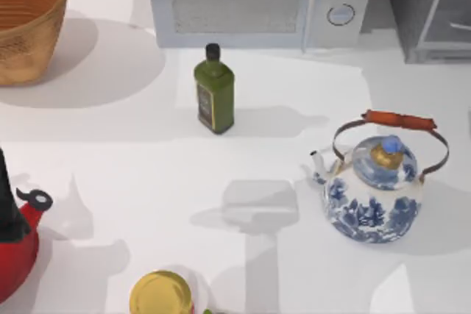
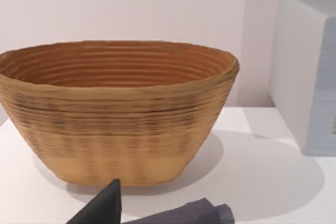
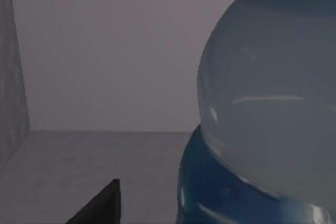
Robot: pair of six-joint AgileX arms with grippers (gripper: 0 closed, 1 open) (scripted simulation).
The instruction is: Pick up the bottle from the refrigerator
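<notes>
Bottle (image 3: 262,108) looms just beside our right gripper (image 3: 102,203) inside the refrigerator (image 3: 105,161); gripper state unclear, so we centre before clamping.

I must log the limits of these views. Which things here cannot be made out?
- Bottle: right wrist view, cut off by the edges; cap barely visible.
- Refrigerator: top view, corner cuts it off.
- Red kettle: top view, left edge crops it.
- Right gripper: one fingertip visible; open or shut unclear.

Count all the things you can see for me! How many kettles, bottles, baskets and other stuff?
Kettles: 2, red kettle, blue-and-white kettle
Bottles: 2, oil bottle, bottle
Baskets: 1, basket
Microwaves: 1, microwave
Refrigerators: 1, refrigerator
Yellow lids: 1, yellow lid
Total: 8
</notes>
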